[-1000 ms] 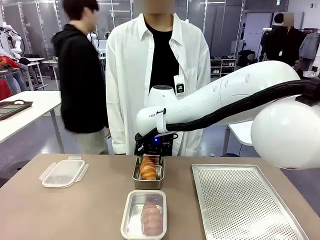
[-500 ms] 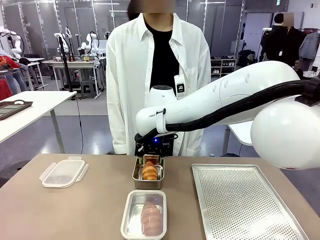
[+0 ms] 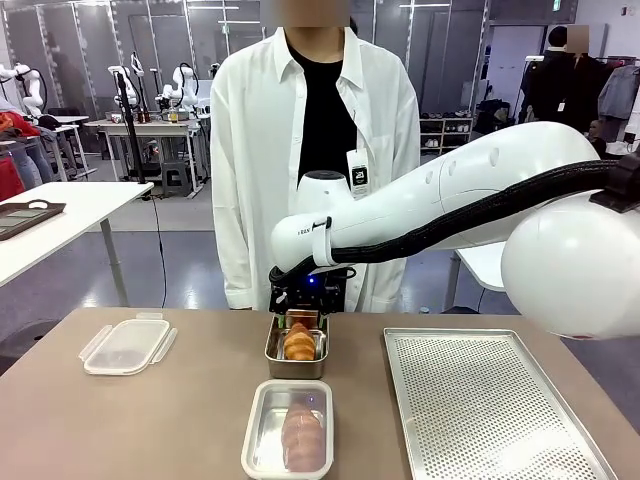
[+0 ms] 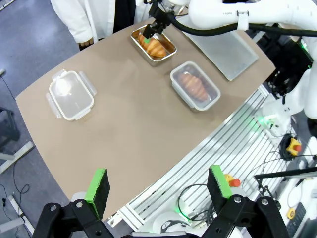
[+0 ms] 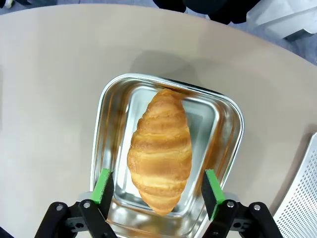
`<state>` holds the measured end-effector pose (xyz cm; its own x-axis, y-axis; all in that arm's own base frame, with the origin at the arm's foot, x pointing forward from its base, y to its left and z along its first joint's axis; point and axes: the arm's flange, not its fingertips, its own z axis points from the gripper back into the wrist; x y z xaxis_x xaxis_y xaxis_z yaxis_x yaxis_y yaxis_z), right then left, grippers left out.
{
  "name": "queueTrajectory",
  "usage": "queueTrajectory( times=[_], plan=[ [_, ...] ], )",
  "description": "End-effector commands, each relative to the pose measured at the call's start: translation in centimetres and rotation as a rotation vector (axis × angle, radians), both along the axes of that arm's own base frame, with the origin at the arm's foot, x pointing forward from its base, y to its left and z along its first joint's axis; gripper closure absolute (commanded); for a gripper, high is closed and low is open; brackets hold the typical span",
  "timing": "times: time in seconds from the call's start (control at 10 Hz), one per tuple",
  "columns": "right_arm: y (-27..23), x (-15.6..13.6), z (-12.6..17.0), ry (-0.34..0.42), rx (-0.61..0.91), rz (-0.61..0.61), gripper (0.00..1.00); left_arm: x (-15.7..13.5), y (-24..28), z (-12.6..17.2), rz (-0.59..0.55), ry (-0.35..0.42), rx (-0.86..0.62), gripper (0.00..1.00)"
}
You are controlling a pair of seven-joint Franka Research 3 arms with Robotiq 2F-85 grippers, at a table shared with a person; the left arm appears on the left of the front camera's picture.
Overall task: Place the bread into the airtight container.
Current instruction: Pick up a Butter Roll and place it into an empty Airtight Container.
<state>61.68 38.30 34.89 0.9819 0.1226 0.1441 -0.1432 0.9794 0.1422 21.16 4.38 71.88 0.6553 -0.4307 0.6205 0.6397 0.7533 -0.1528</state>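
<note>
A golden croissant, the bread (image 5: pixel 161 148), lies in a steel tray (image 5: pixel 106 124) at the far middle of the table. My right gripper (image 5: pixel 157 174) hangs just over it, open, one green pad on each side of the croissant with a gap to each. From the front, this gripper (image 3: pixel 303 305) is just above the far end of the bread (image 3: pixel 299 345). Nearer me stands the clear airtight container (image 3: pixel 258 440) with another croissant (image 3: pixel 303 435) inside. A loose lid (image 3: pixel 126 345) lies at the left. My left gripper (image 4: pixel 157 171) is open, high above the table's near edge.
A perforated baking tray (image 3: pixel 490 410) covers the right part of the table. A person in a white shirt (image 3: pixel 315 150) stands at the far edge behind the steel tray. Bare tabletop lies between the lid and the two trays.
My right gripper has stayed still over the steel tray. A passer-by in black has left the background.
</note>
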Motion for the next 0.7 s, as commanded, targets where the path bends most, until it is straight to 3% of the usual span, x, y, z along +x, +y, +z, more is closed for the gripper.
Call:
queueTrajectory(
  times=[0.0, 0.4, 0.5, 0.6],
  plan=[
    [0.0, 0.1, 0.0, -0.007, 0.002, -0.001, 0.11, 0.1, 0.0, 0.1, -0.006, -0.006, 0.012, 0.00],
    [0.0, 0.0, 0.0, 0.000, 0.000, 0.000, 0.11, 0.1, 0.0, 0.1, -0.006, -0.006, 0.012, 0.00],
    [-1.7, -0.3, 2.5, -0.075, -0.060, 0.084, 0.11, 0.1, 0.0, 0.1, -0.006, -0.006, 0.012, 0.00],
    [-4.1, -1.0, 4.8, -0.068, -0.042, 0.116, 0.11, 0.1, 0.0, 0.1, -0.006, -0.006, 0.012, 0.00]
  ],
)
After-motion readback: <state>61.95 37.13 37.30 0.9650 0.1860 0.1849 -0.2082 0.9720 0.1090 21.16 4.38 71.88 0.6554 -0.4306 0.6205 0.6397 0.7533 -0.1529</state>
